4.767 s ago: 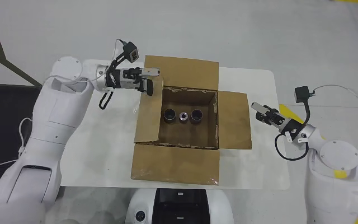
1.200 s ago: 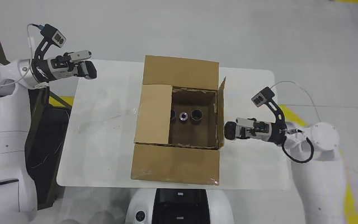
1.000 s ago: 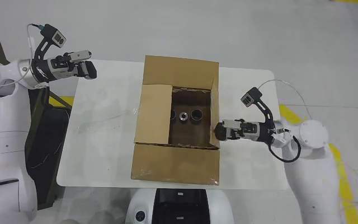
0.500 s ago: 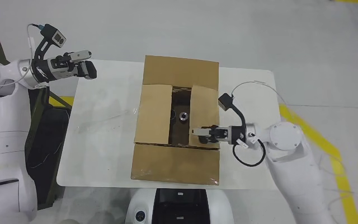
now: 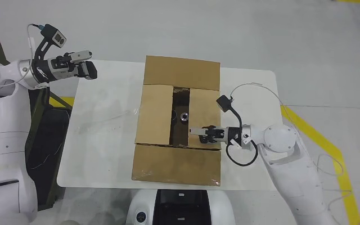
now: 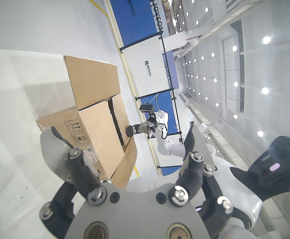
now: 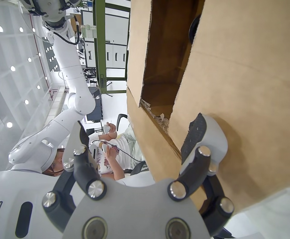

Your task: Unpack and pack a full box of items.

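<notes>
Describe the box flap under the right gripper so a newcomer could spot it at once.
On the white table stands a cardboard box with four flaps. Two lie spread outward; two are folded over the opening, a dark gap between them. The flap meant is the folded one on the robot's right, with the right gripper on it.

- White table [image 5: 101, 146], with what may be a strip of clear film [image 5: 107, 120] lying near its left edge.
- Yellow floor line [image 5: 338, 166] past the table's right edge.
- Dark green frame [image 7: 99, 45] beyond the table's left edge, with grey cabinets [image 7: 113, 55] behind it.
- White panel [image 6: 149, 68] on a black stand, in front of a blue wall [image 6: 140, 20].
- Round ceiling lights [image 6: 265, 40].
</notes>
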